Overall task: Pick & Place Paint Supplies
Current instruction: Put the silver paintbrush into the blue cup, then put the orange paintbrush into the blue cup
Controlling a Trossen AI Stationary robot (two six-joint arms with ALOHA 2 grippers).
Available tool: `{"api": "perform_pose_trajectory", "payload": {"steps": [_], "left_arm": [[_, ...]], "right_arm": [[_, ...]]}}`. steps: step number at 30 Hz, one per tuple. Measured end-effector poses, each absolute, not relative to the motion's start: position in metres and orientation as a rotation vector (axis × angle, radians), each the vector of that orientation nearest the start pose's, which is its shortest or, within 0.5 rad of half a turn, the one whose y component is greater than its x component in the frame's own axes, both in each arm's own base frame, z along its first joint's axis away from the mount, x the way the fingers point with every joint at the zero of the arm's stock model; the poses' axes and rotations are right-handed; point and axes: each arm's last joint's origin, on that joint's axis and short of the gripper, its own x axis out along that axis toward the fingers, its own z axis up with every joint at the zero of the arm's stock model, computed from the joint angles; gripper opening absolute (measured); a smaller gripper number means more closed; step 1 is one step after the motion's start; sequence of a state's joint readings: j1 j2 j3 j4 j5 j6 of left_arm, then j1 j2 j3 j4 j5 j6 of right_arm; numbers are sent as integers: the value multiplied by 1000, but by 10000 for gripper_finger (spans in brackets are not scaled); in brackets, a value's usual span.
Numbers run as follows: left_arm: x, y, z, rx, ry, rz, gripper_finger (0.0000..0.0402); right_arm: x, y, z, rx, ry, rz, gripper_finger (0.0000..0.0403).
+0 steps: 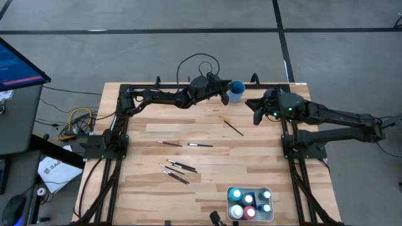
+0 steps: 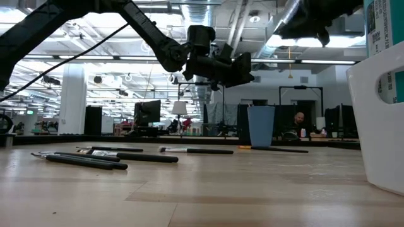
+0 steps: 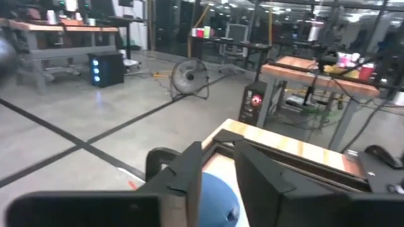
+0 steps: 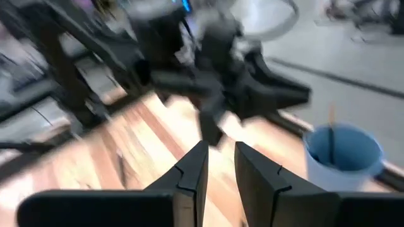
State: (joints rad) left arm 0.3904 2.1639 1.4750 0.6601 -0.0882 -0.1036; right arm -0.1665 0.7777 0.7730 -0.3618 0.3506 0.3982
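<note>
— What does the overhead camera give that the table-level one lacks?
— The whole slatted wooden worktop [image 1: 207, 141], and the white rectangular tray [image 1: 250, 191] well in front of both pincers, packed with round-capped paint bottles [image 1: 249, 204].
— And the left pincer [image 1: 226, 95]?
— Just above the blue cup [image 1: 237, 91], fingers slightly parted, gripping nothing.
— The right pincer [image 1: 256, 112]?
— Beside that cup, narrowly parted, empty. Only its wrist camera shows one thin brush [image 4: 330, 135] standing in the cup.
— The other paintbrushes [image 1: 179, 166]?
— Slim dark sticks, scattered flat well in front of the left pincer.
</note>
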Motion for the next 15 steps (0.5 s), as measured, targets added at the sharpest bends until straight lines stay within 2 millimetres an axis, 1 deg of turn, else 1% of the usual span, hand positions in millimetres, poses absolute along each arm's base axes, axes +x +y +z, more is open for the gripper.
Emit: {"api": "perform_pose_trajectory", "payload": {"steps": [5, 7, 9, 11, 13, 15], "left_arm": [[454, 187, 209, -112, 23, 428, 140], [452, 183, 213, -127, 66, 413, 159], [448, 177, 228, -130, 104, 402, 174], [440, 170, 249, -127, 115, 394, 185], [428, 162, 270, -97, 141, 384, 193], [412, 151, 288, -61, 167, 373, 199]], "right_arm": [[166, -38, 300, 353, 379, -617, 72], [168, -39, 293, 351, 447, -628, 75], [173, -39, 286, 366, 506, -619, 80], [180, -40, 279, 370, 557, -602, 84], [189, -41, 270, 370, 611, -592, 91], [199, -43, 259, 364, 682, -603, 104]]}}
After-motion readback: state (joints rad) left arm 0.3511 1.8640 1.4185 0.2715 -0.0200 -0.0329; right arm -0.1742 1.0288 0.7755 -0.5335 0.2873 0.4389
